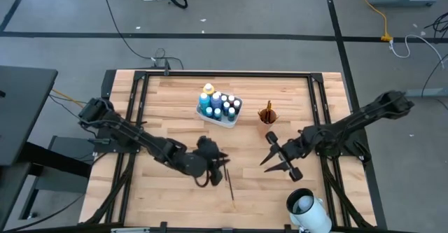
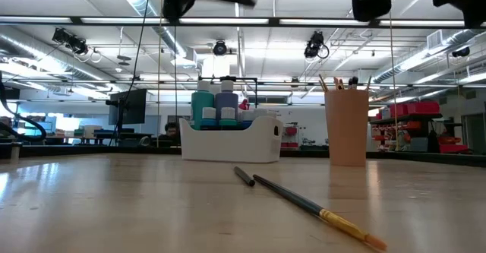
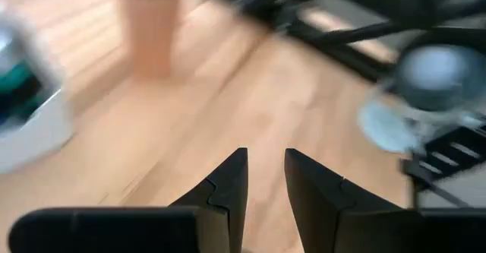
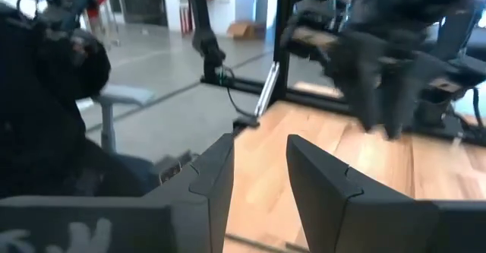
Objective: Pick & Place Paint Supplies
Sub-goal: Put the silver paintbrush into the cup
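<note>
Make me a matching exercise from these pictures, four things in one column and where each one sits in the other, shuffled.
Things:
1. paint bottles
2. loose paintbrush
3. orange-brown cup
4. left gripper

Places:
A. lying flat on the bare table
B. standing right of the white tray, brushes inside
C. packed upright in the white tray
D. above the table beside the loose brush's upper end

Pairs: 1-C, 2-A, 3-B, 4-D

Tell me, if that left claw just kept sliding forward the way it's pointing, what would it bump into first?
Hard to judge depth, but the left gripper, open and empty, points across bare table. Beyond lie the orange-brown cup off to one side and the other arm's black frame, probably met first.
</note>
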Robot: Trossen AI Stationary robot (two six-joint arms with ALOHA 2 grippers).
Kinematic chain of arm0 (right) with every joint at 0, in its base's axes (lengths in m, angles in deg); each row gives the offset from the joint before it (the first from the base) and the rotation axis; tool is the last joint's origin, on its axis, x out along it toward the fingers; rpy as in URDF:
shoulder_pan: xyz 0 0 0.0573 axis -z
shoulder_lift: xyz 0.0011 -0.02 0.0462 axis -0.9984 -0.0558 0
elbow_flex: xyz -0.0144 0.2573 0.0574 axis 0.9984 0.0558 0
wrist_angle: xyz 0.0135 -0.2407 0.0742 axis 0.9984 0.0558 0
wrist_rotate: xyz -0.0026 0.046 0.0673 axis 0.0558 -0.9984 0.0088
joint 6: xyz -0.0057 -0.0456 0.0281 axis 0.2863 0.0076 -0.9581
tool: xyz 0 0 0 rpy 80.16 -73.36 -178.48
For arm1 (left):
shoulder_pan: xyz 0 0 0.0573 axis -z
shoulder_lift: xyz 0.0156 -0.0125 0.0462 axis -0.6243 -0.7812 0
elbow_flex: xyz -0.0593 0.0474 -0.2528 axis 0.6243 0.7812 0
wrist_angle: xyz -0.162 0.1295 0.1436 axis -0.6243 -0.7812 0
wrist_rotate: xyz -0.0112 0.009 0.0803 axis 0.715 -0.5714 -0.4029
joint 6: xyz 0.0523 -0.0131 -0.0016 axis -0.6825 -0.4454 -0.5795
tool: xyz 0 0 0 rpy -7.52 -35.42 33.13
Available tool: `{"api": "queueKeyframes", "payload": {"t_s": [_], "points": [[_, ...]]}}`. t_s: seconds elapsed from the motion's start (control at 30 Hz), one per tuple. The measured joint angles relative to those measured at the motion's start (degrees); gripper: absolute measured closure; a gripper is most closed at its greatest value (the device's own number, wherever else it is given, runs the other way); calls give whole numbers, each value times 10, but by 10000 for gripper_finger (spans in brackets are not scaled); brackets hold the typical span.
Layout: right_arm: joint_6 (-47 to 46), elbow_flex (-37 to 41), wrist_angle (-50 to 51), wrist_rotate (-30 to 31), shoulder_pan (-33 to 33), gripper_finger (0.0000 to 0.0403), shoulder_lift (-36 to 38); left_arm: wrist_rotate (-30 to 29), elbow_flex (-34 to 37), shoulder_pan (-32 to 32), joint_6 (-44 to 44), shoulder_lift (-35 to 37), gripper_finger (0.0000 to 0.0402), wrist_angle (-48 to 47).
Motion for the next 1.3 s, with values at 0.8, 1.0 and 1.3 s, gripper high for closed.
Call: {"api": "queueKeyframes", "payload": {"t_s": [0.8,1.0,1.3], "points": [[8,0,-11,10,0,275,-36,1,32,-77,316,-180,305,-39],[9,0,-3,10,0,275,-37,11,32,-77,348,-210,305,-31],[9,0,-10,9,0,275,-39,-4,31,-78,349,-213,307,-30]]}}
